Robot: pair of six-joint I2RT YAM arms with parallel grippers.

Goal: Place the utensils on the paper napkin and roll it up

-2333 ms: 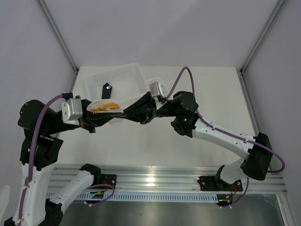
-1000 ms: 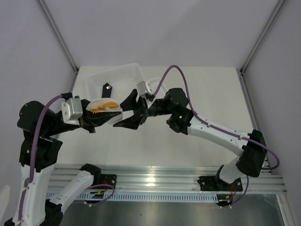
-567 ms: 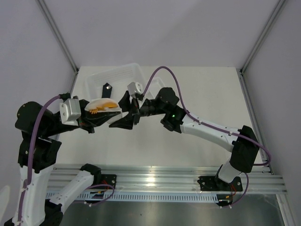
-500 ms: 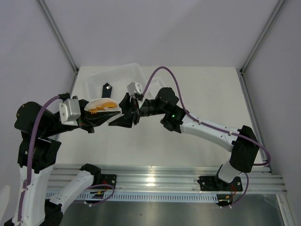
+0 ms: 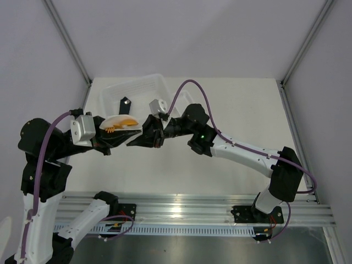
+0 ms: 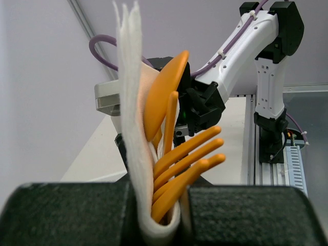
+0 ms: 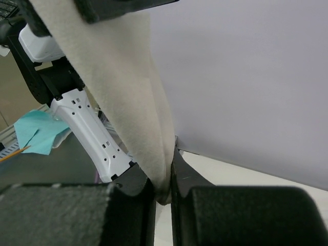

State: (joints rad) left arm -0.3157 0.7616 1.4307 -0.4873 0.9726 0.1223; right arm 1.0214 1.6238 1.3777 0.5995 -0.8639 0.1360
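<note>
Your left gripper [image 6: 156, 207] is clamped on the napkin [image 6: 130, 102] folded round the utensils [image 6: 177, 161] in mid-air, and your right gripper [image 7: 162, 190] pinches its free edge; expect thin, tearable paper round light, slick plastic, so grip near the fold and pull gently.

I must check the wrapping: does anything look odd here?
Yes. The napkin is only folded, not rolled; the left pincer and the right pincer pinch it in mid-air, and the utensils stick out uncovered.
</note>
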